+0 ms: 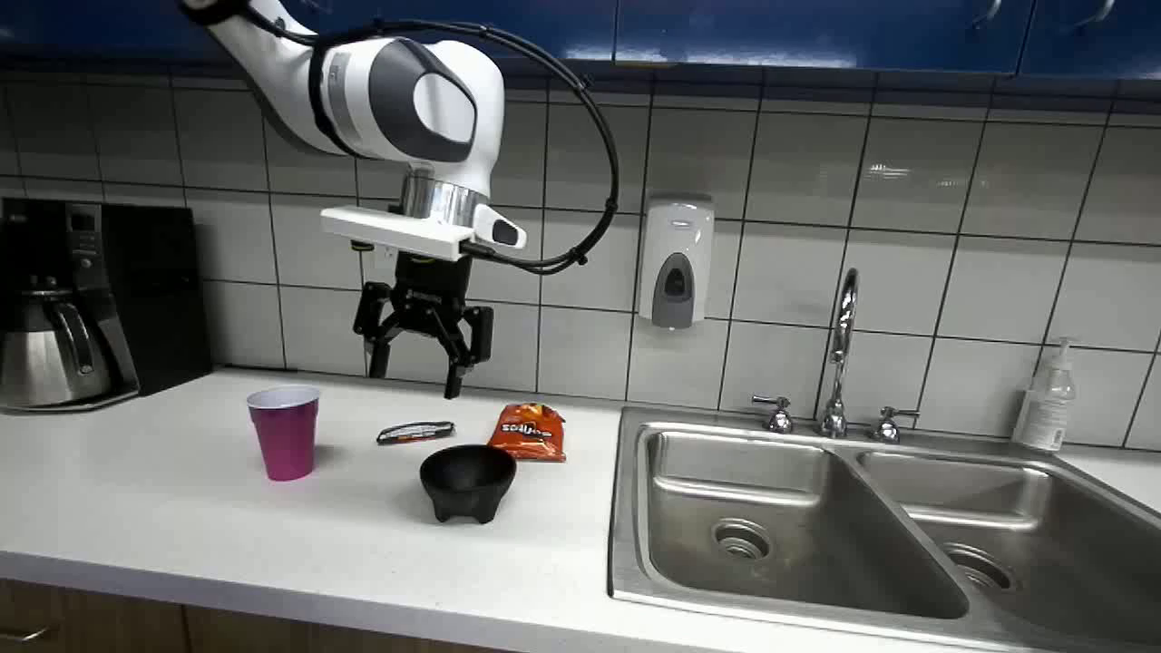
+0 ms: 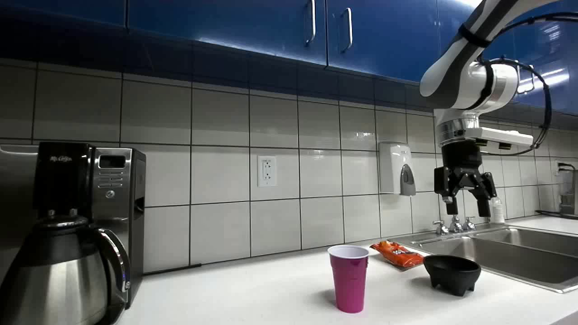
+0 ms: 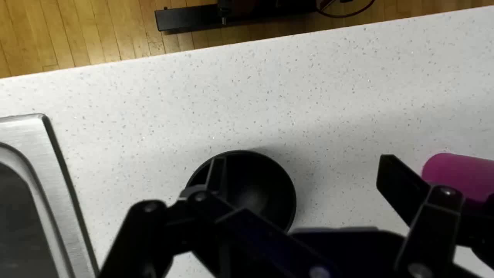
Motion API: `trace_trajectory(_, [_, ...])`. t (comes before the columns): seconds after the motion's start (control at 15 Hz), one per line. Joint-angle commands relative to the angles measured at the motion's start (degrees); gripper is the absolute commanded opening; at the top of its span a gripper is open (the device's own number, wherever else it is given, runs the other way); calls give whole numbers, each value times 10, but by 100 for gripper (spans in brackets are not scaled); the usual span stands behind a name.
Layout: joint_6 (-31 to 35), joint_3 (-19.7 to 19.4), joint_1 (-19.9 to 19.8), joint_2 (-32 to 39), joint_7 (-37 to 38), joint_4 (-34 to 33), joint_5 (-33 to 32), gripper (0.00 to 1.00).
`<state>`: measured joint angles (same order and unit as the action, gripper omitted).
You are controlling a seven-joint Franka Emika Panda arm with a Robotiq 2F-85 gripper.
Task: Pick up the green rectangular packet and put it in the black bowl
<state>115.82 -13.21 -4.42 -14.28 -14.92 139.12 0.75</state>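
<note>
Nearest in an exterior view is the black bowl (image 1: 467, 503), upright on the counter (image 1: 227, 526), then the magenta cup (image 1: 288, 444). Farther back, the green rectangular packet (image 1: 415, 433) lies flat between that cup and the orange-red snack packet (image 1: 529, 433). The gripper (image 1: 415, 374) hangs higher, spread wide and well apart from it; can't tell if it's straight overhead. FWIW, the green rectangular packet only shows in an exterior view, the wood floor (image 3: 96, 38) only in the wrist view, and the coffee maker (image 1: 150, 299) in both exterior views.
</note>
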Motion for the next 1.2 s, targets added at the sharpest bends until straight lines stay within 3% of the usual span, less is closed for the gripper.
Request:
trace_trajectory(0.0, [-1,10,-11,1,-2,-1,3,100])
trace_trajectory(0.73, [-1,10,-11,1,-2,-1,3,100])
trace_trajectory(1.13, [100,29,-2,8,64,34,47,100])
